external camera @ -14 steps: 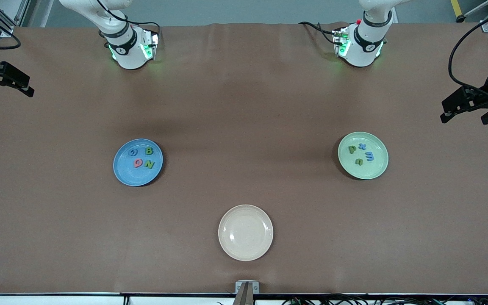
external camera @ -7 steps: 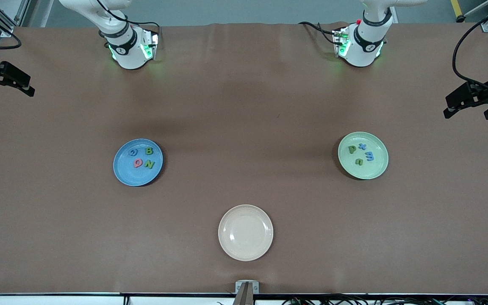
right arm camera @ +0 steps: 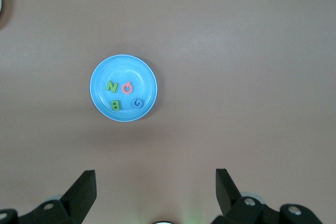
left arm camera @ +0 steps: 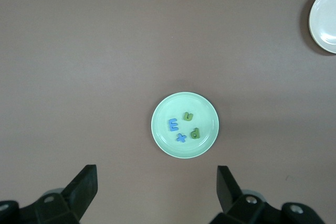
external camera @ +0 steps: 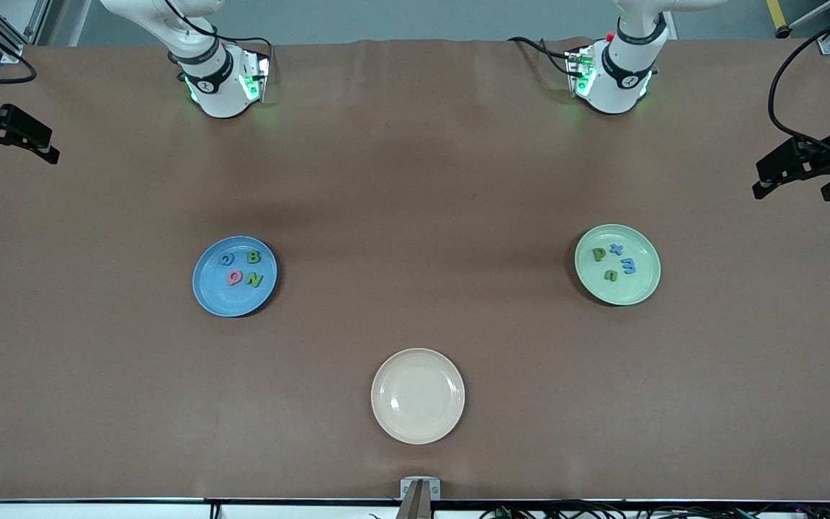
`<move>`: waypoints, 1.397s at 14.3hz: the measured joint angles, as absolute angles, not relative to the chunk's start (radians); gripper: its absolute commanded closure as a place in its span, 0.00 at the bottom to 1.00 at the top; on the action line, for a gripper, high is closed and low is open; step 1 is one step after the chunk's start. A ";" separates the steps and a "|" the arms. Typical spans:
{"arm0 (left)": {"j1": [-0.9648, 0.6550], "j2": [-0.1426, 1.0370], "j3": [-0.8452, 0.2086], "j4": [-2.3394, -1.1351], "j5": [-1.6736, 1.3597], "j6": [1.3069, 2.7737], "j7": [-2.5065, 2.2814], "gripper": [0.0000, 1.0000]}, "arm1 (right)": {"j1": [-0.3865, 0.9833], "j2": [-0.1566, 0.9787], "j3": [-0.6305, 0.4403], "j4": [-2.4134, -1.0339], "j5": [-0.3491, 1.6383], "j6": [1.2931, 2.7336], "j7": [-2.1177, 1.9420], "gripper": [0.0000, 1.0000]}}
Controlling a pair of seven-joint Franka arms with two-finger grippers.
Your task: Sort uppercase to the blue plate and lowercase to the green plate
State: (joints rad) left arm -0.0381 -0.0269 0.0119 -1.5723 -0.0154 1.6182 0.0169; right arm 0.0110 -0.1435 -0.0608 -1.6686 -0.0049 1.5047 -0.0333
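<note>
From the front, the round blue plate (external camera: 234, 277) with a raised rim lies toward the right arm's end of the brown bench (external camera: 415, 180) and carries all four tiny foam capitals: blue G (external camera: 225, 259), green B (external camera: 253, 256), pinkish-red Q (external camera: 235, 277) and green N (external camera: 254, 280). The pale mint-green plate (external camera: 617, 264) toward the left arm's end carries the four small letters: green p (external camera: 599, 254), blue x (external camera: 617, 249), blue m (external camera: 629, 266) and green n (external camera: 610, 274). A bare beige plate (external camera: 418, 396) sits nearer the camera, between them. The left tool (external camera: 795, 176) and right tool (external camera: 8, 138) hang at the bench's ends, well apart from the plates.

In the left wrist view the left tool's fingers (left arm camera: 81, 190) stand spread and hold nothing, the green plate between them farther off.

In the right wrist view the right tool's fingers (right arm camera: 80, 192) are likewise spread, the blue plate ahead. Sorting looks finished; no letter calls for either arm.
</note>
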 measured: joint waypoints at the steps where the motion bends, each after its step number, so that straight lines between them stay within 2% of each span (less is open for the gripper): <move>1: -0.038 -0.027 0.012 -1.572 -0.015 1.618 0.017 0.00 | 0.011 -0.144 -0.061 -1.669 -0.005 1.503 -0.033 0.00; 20: -0.038 -0.031 0.017 -1.536 -0.015 1.618 0.013 0.00 | 0.011 -0.144 -0.061 -1.669 -0.005 1.498 -0.033 0.00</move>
State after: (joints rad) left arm -0.0377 -0.0309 0.0174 -1.5359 -0.0154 1.6176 0.0132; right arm 0.0110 -0.1435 -0.0609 -1.6686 -0.0049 1.4981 -0.0333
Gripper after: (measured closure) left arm 0.000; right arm 0.000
